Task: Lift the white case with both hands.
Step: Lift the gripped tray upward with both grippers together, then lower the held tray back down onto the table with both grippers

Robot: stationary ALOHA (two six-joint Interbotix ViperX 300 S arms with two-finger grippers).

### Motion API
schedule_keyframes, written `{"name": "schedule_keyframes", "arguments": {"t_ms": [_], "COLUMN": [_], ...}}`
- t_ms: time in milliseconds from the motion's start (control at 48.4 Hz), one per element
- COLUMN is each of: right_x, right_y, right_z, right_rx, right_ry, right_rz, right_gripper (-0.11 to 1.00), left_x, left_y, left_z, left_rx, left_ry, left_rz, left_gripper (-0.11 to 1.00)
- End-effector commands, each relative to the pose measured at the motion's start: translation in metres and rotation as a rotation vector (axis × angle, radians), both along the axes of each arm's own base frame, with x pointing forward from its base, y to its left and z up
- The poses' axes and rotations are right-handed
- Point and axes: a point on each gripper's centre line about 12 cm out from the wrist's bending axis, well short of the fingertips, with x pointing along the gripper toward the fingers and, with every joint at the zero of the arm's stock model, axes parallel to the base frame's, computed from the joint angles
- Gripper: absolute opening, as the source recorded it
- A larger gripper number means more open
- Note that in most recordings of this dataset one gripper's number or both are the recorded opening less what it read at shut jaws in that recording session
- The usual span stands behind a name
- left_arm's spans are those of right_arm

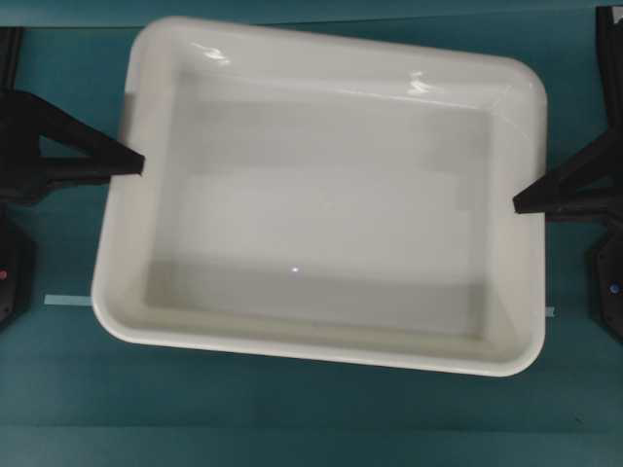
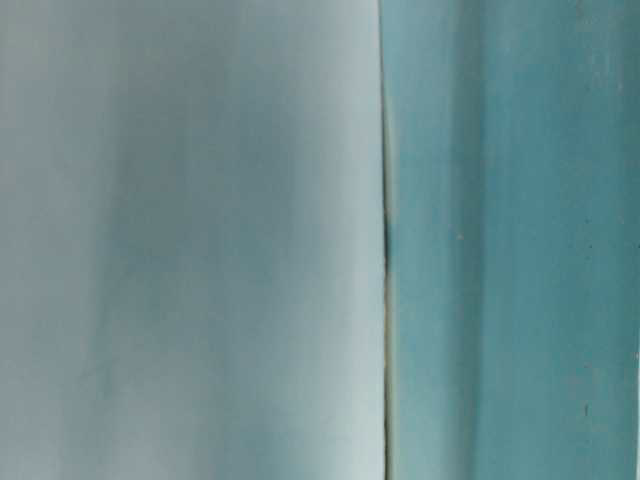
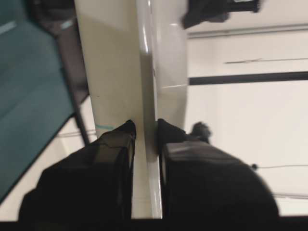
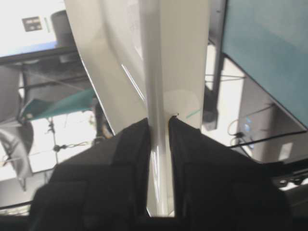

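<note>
The white case (image 1: 321, 209) is a large shallow white tray that fills most of the overhead view, raised off the teal table and slightly tilted. My left gripper (image 1: 136, 163) is shut on its left rim; in the left wrist view the rim (image 3: 147, 86) runs between the two black fingers (image 3: 115, 144). My right gripper (image 1: 521, 202) is shut on the right rim; in the right wrist view the rim (image 4: 159, 72) is pinched between the fingers (image 4: 132, 144). In the table-level view the case is out of sight.
The teal table (image 1: 292, 409) lies below the case. A pale tape strip (image 1: 66, 301) lies on it at the left. The arm bases (image 1: 12, 272) stand at both side edges. Room clutter shows beyond the table in the wrist views.
</note>
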Motion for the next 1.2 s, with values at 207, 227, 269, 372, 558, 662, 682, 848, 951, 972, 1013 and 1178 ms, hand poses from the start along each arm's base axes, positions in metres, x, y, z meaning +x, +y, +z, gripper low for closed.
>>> {"name": "schedule_keyframes", "arguments": {"t_ms": [207, 227, 269, 372, 558, 662, 682, 848, 951, 972, 1013, 1178], "right_x": [0.024, 0.024, 0.025, 0.026, 0.025, 0.025, 0.025, 0.026, 0.026, 0.026, 0.026, 0.026], "right_y": [-0.008, -0.008, -0.008, -0.007, -0.007, -0.007, -0.007, -0.007, -0.007, -0.007, -0.007, -0.008], "right_z": [0.037, 0.038, 0.04, 0.041, 0.04, 0.037, 0.036, 0.016, 0.001, -0.002, -0.008, -0.039], "right_rx": [-0.012, -0.013, -0.013, -0.013, -0.015, -0.013, -0.014, -0.013, -0.021, -0.025, -0.039, -0.073], "right_ry": [-0.064, -0.067, -0.065, -0.06, -0.053, -0.044, -0.039, 0.029, 0.064, 0.072, 0.084, 0.155], "right_rz": [-0.029, -0.03, -0.026, -0.023, -0.02, -0.02, -0.019, -0.011, -0.007, -0.006, -0.006, 0.004], "right_gripper": [0.11, 0.11, 0.11, 0.11, 0.11, 0.11, 0.11, 0.11, 0.11, 0.11, 0.11, 0.11], "left_x": [0.02, 0.02, 0.02, 0.019, 0.019, 0.019, 0.019, 0.02, 0.021, 0.021, 0.021, 0.022], "left_y": [-0.003, -0.003, -0.003, -0.003, -0.003, -0.003, -0.003, -0.003, 0.0, 0.001, 0.002, 0.009], "left_z": [0.006, 0.006, 0.007, 0.011, 0.016, 0.016, 0.016, -0.003, -0.025, -0.029, -0.038, -0.065], "left_rx": [0.003, 0.003, 0.003, 0.003, 0.007, 0.009, 0.009, 0.01, 0.005, 0.004, 0.003, 0.0], "left_ry": [0.009, 0.011, 0.008, -0.002, -0.015, -0.015, -0.014, 0.049, 0.1, 0.107, 0.123, 0.143], "left_rz": [-0.012, -0.012, -0.012, -0.013, -0.011, -0.011, -0.011, -0.009, 0.0, 0.003, 0.009, 0.033], "left_gripper": [0.08, 0.08, 0.08, 0.08, 0.08, 0.08, 0.08, 0.08, 0.08, 0.08, 0.08, 0.08]}}
